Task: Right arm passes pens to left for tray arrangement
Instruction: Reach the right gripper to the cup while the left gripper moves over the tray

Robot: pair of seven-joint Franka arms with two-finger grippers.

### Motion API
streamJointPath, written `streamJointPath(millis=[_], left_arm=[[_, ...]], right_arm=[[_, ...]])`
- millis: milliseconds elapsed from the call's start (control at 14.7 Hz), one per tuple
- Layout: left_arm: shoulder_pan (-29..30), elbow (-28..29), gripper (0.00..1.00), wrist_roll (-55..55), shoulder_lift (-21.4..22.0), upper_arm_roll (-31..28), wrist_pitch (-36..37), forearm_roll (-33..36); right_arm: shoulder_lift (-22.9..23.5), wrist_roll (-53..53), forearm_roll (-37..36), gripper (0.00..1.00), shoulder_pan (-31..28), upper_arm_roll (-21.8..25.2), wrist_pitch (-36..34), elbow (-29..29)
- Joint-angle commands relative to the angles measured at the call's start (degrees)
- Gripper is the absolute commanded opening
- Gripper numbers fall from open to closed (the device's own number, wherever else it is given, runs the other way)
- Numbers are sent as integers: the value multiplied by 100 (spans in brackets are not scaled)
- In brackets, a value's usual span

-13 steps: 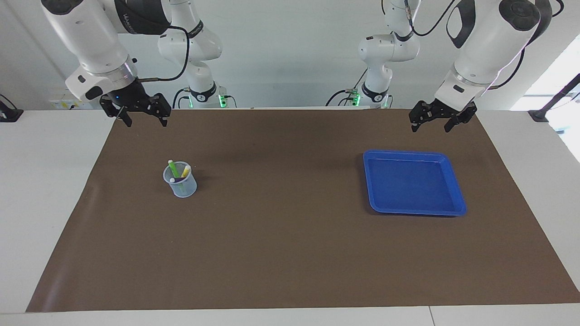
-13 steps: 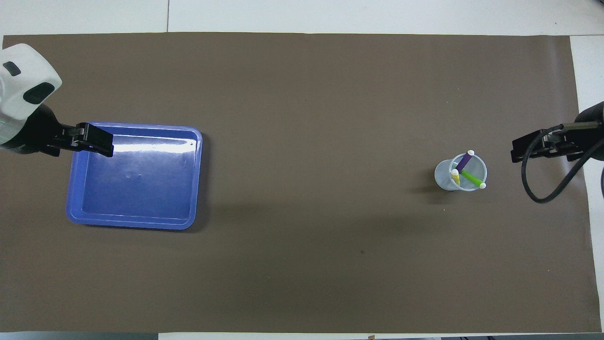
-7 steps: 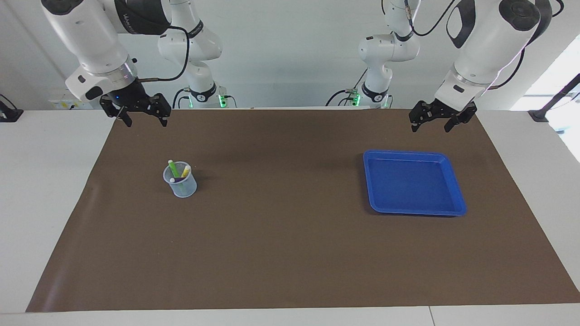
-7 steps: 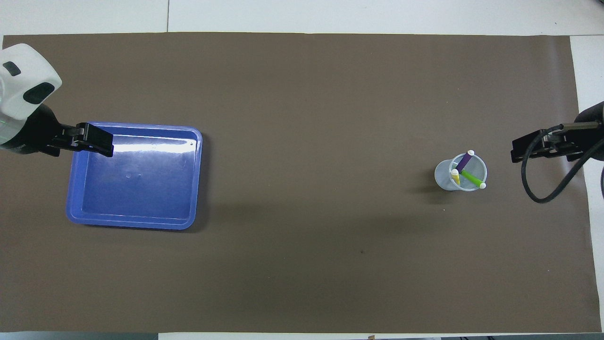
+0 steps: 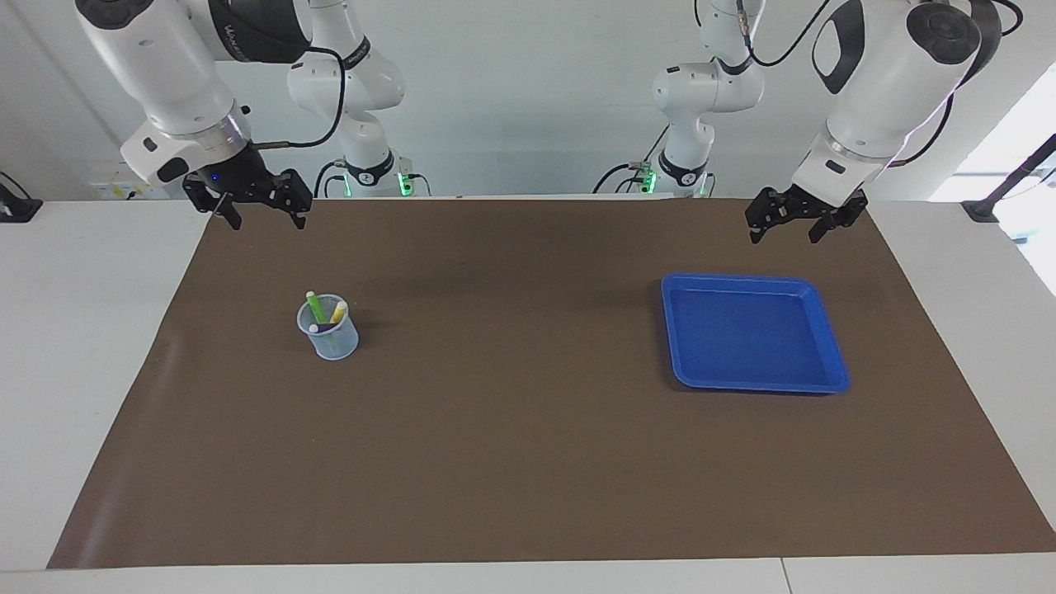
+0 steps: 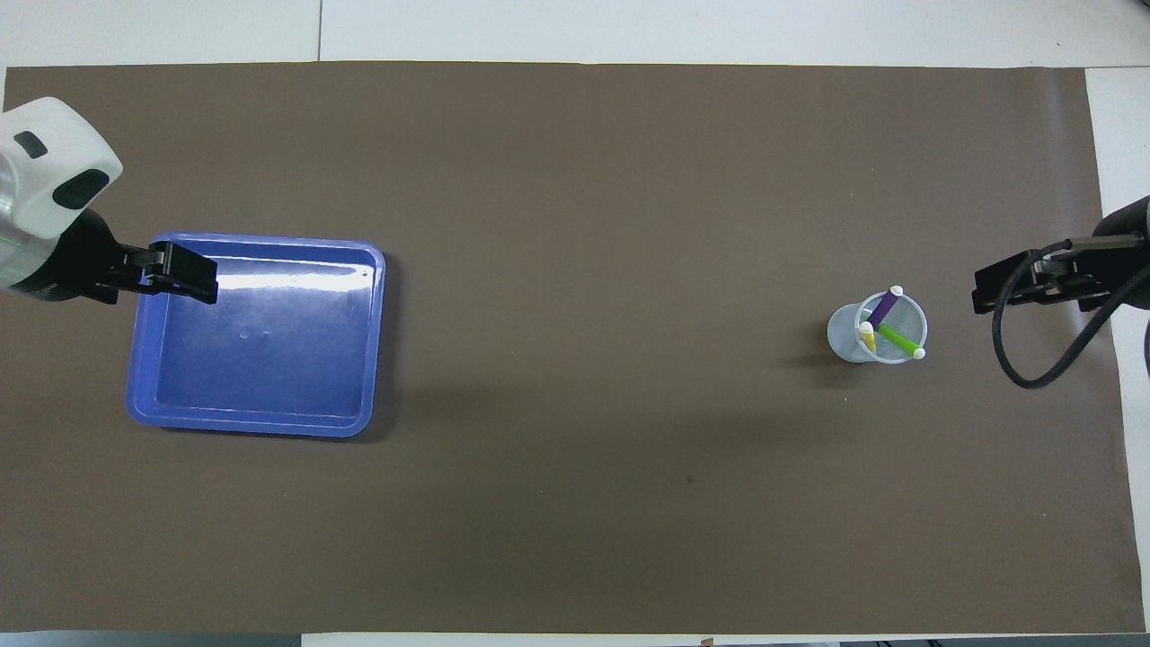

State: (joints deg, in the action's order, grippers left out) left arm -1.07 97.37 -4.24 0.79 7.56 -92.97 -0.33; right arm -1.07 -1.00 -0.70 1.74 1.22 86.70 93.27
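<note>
Right gripper [image 5: 260, 216] hangs empty with its fingers spread wide, high over the cup's side of the mat, well apart from the cup [image 5: 329, 327]. Left gripper [image 5: 788, 228] is likewise spread wide and empty, waiting high over the tray's side of the mat. All three pens stand splayed in the cup: green pen [image 6: 898, 340], yellow pen [image 6: 868, 338], purple pen [image 6: 885, 306], pale tips up, leaning apart. Tray holds nothing. Step in hand, as I read it: right arm goes for the first pen. Suggest coming straight down over the cup and picking whichever tip sticks out clearest of the rim, probably green. Pinch high on the barrel, lift vertically so the light cup doesn't tip or drag, and leave enough barrel free for the left to grab at handover.
</note>
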Motion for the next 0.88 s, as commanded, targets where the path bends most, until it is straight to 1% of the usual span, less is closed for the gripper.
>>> streamJointPath(millis=[0, 68, 136, 271, 407, 475, 610, 814], left_arm=[[221, 1762, 100, 72, 947, -8, -1193, -177], [256, 2246, 100, 72, 1158, -17, -1546, -395], [396, 2477, 100, 64, 1221, -17, -1741, -754], [695, 2593, 100, 55, 1213, -17, -1813, -1650], [888, 2655, 100, 46, 1169, -17, -1848, -2397], [994, 2690, 100, 28, 1151, -17, -1848, -2906], [1152, 2813, 100, 19, 1116, -17, -1848, -3654], [1302, 2840, 100, -339, 897, -17, -1857, -4744]], right_arm=[[-262, -23, 114, 100, -77, -52, 564, 550], [-306, -15, 114, 100, -77, -52, 793, 743], [-307, -6, 114, 100, -77, -52, 978, 911], [-228, 12, 114, 99, -77, -52, 1356, 1070], [-114, 108, 131, 99, -86, -43, 1848, 1333], [-52, 117, 244, 99, -86, -43, 2111, 1456], [149, 126, 377, 97, -86, -43, 2560, 1623], [352, 135, 377, 96, -86, -34, 3280, 1957]])
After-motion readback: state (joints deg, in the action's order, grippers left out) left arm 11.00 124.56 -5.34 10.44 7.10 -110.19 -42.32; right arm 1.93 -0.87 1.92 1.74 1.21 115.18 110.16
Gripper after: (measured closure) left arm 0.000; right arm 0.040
